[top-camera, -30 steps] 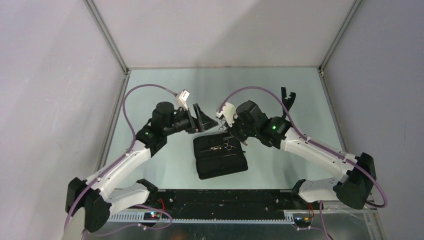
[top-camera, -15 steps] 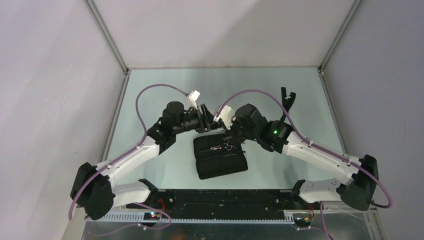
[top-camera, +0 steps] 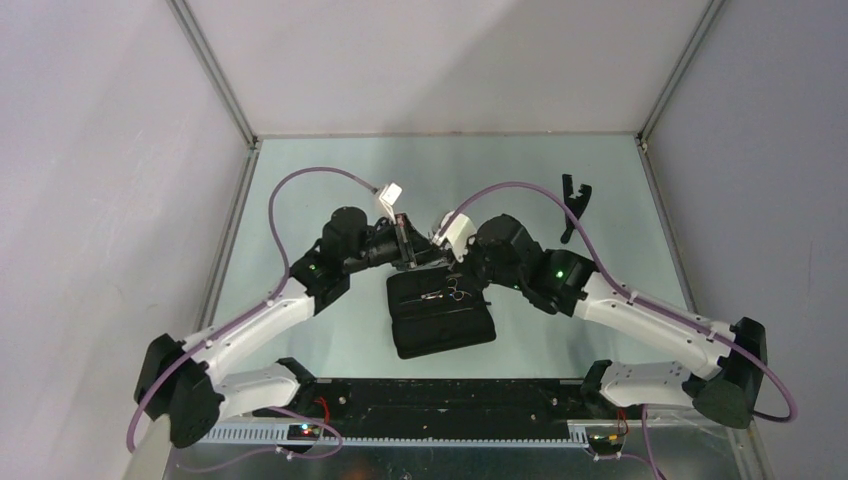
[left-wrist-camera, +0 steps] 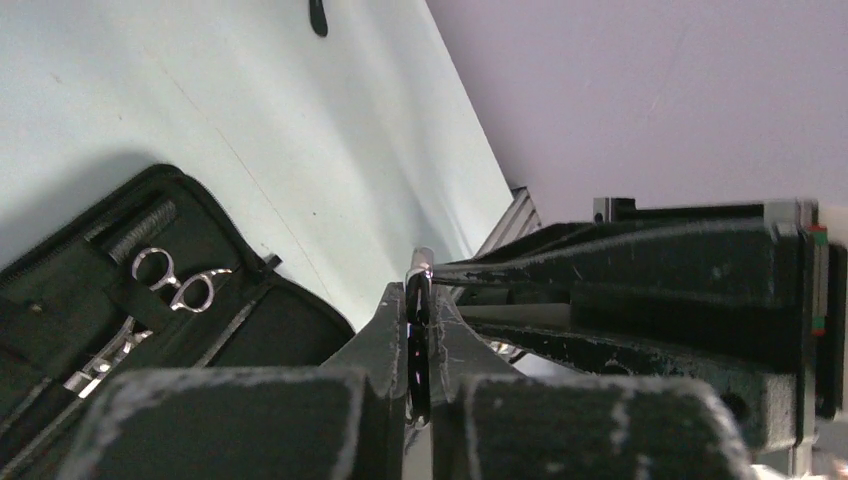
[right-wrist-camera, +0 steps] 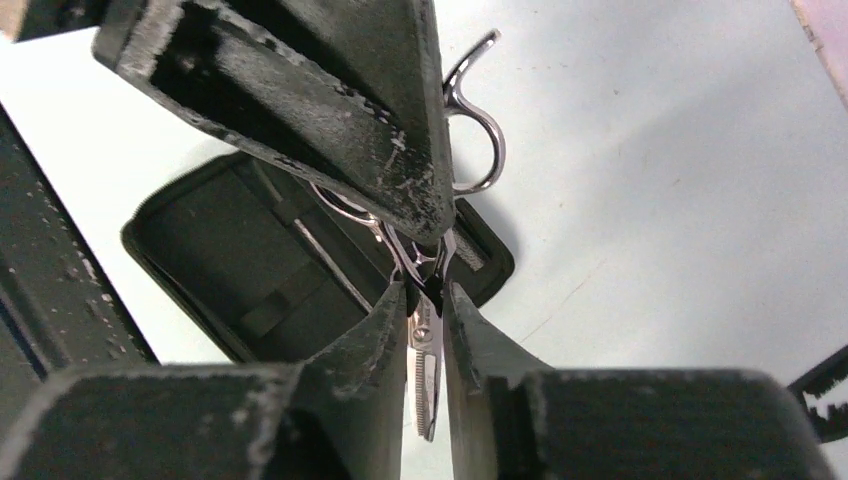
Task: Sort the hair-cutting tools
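On your left, the left gripper (top-camera: 404, 243) reaches in over the far edge of the open zip case (top-camera: 440, 330). Its jaws are closed on the held scissors (right-wrist-camera: 478, 120), pinching the silver metal just below the ring handles. In the left wrist view you see that metal edge-on between the two pads. These scissors are off the table (top-camera: 520, 170), above the case, with their blades running toward the right arm.

Just below them, the second scissors (top-camera: 447, 293) lie inside the case, in its far half, with the rings toward the right arm.

Moving right, the right gripper (right-wrist-camera: 423, 292) meets the left one tip to tip over the case. Its fingers stand a narrow way apart on either side of the blades. You cannot tell from these views whether they press on the metal or only flank it.

Farthest right, the black comb-like tool (top-camera: 573, 203) lies on the table toward the far right corner, well apart from the case and from both grippers.
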